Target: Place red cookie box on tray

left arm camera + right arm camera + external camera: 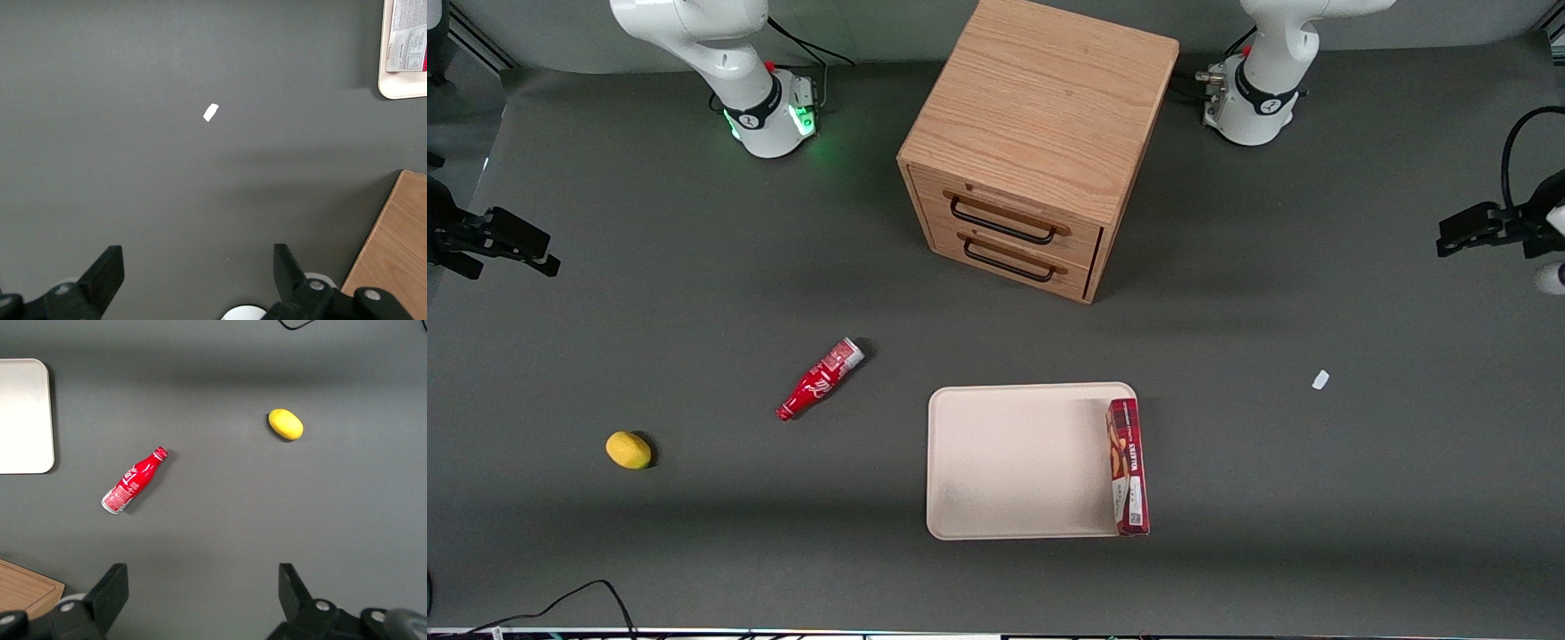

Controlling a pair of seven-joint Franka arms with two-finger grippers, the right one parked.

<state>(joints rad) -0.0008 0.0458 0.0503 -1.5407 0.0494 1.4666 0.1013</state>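
Observation:
The red cookie box (1127, 466) lies flat along the edge of the cream tray (1009, 462) that faces the working arm's end of the table, its white-label end nearest the front camera. The left wrist view catches that label end (407, 37) and one tray corner (400, 90). My left gripper (1458, 233) hangs high above the table toward the working arm's end, well apart from box and tray. In the wrist view the gripper (198, 267) is open, with only bare mat between its fingers.
A wooden drawer cabinet (1040, 151) stands farther from the front camera than the tray. A small white scrap (1320, 380) lies between tray and gripper. A red bottle (819, 380) and a yellow fruit (629, 450) lie toward the parked arm's end.

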